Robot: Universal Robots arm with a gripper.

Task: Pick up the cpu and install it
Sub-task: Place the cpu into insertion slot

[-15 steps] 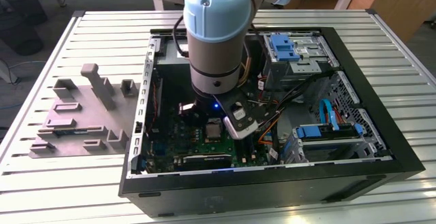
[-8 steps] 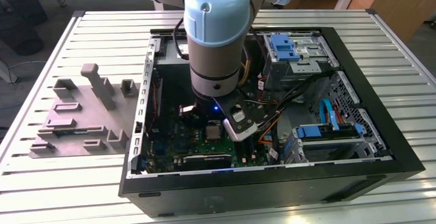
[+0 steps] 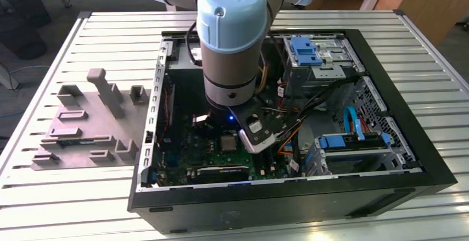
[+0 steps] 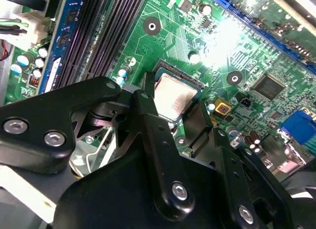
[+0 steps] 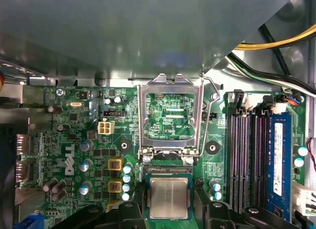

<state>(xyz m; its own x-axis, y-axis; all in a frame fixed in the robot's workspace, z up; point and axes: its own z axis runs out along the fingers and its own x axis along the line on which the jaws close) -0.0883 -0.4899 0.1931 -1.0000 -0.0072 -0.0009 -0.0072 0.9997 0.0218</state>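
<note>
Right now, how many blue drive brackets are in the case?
2: one blue bracket at the case's far end, another nearer, at the exterior view's right. The arm may hide others.

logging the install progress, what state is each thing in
cpu: lying flat in its socket
socket frame: swung open, off the cpu
computer case: open, side panel off
memory stick: seated in its slot
gripper: low over the cpu

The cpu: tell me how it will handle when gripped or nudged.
The cpu looks thin and flat, so probably stiff and light. Its smooth metal top may be slippery. Lying flat in the socket, it seems unlikely to roll or tip.
</note>
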